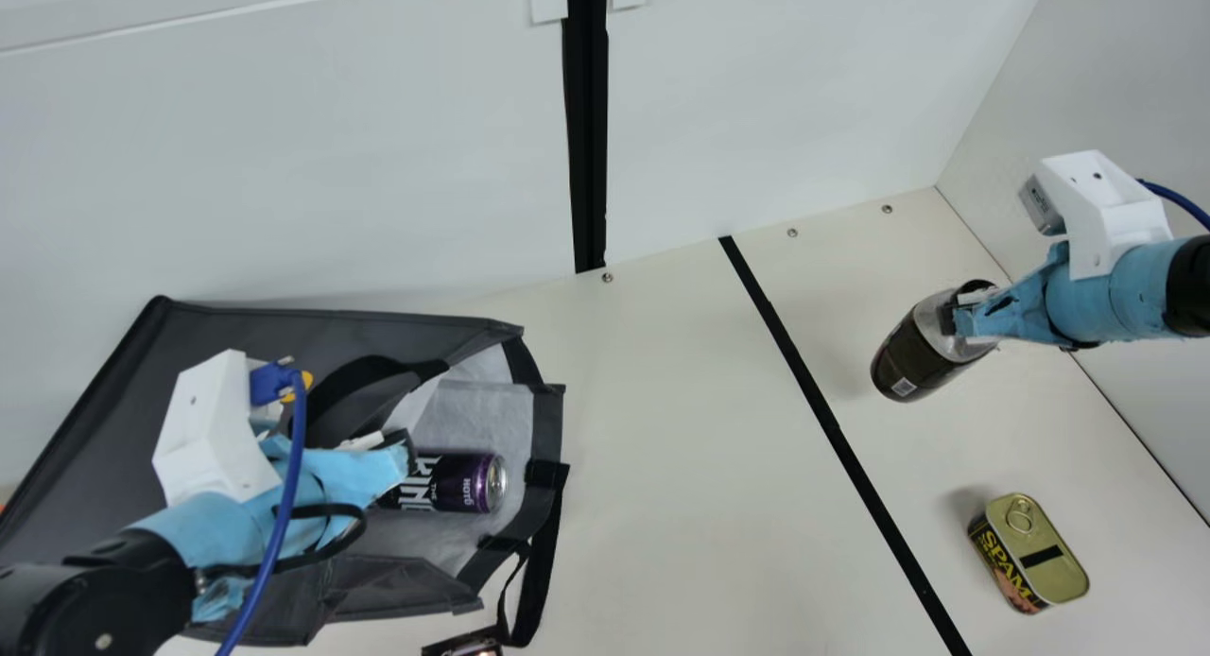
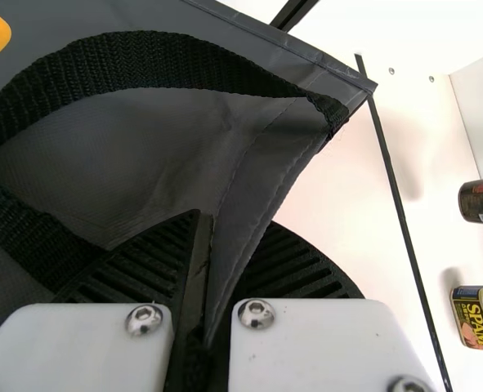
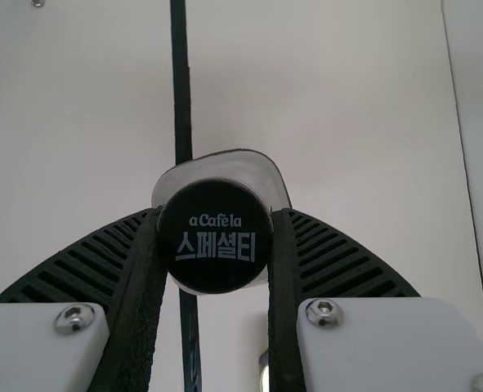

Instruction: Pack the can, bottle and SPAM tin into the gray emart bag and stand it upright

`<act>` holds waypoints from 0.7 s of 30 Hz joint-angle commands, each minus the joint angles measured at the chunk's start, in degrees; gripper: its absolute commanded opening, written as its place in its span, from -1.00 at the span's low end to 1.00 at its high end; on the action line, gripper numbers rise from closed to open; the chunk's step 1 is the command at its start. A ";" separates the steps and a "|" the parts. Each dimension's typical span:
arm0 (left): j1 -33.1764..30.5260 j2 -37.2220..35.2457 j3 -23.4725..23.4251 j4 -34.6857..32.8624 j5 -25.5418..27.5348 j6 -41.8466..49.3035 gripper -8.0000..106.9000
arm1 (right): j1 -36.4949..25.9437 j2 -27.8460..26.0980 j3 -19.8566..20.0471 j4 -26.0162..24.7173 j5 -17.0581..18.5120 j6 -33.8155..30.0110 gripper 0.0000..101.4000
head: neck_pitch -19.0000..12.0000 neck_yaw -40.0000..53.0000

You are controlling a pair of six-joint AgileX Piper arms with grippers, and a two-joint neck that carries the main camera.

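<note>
- The bottle (image 1: 926,349), right of centre in the main view, tilts with its base toward the lower left; I can't tell whether it touches the surface (image 1: 690,467).
- The right claw (image 3: 215,220) is clamped on the bottle's cap end, one ribbed pad to each side.
- Likely the heaviest piece if full, and smooth-sided, so it could swing or slip from so high a hold; the stiff cap gives firm purchase, but a grip round the body would steady it better.
- Its cap (image 3: 215,253) is flat, round and dark, above a clear shoulder and a dark wrap.
- The left claw (image 2: 225,237) is closed on a fold of the bag (image 1: 236,330), lower left of the main view.
- The bag should be light and floppy, buckling if pushed; its rim or handle seam looks the best place to pull it upright.
- Gray smooth cloth outside, pale lining (image 1: 482,410) within, coarse woven black strap (image 2: 167,61).
- The can (image 1: 458,481) lies on its side inside the bag's mouth, a glossy cylinder that may roll and dent.
- The SPAM tin (image 1: 1040,557), lower right, is a squat rounded block with a gold metal lid and pull ring; stiff and compact, best pinched across its narrower sides.
</note>
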 commanded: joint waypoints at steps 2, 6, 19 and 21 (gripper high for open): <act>0.00 0.00 0.00 0.00 0.00 0.00 -1.00 | 0.39 -1.52 0.78 0.50 1.02 -1.22 -1.00 | -1.30 -0.05; 0.00 0.00 0.00 0.00 0.00 0.00 -1.00 | 1.09 -3.60 1.89 0.89 2.40 -2.55 -1.00 | -1.30 -0.05; 0.00 0.00 0.00 0.00 0.00 0.00 -1.00 | 6.73 -10.48 8.21 1.25 2.54 -4.44 -1.00 | -1.30 -0.05; 0.00 0.00 0.00 0.00 0.00 0.00 -1.00 | 7.89 -11.51 8.98 1.05 2.54 -4.36 -1.00 | -1.30 -0.05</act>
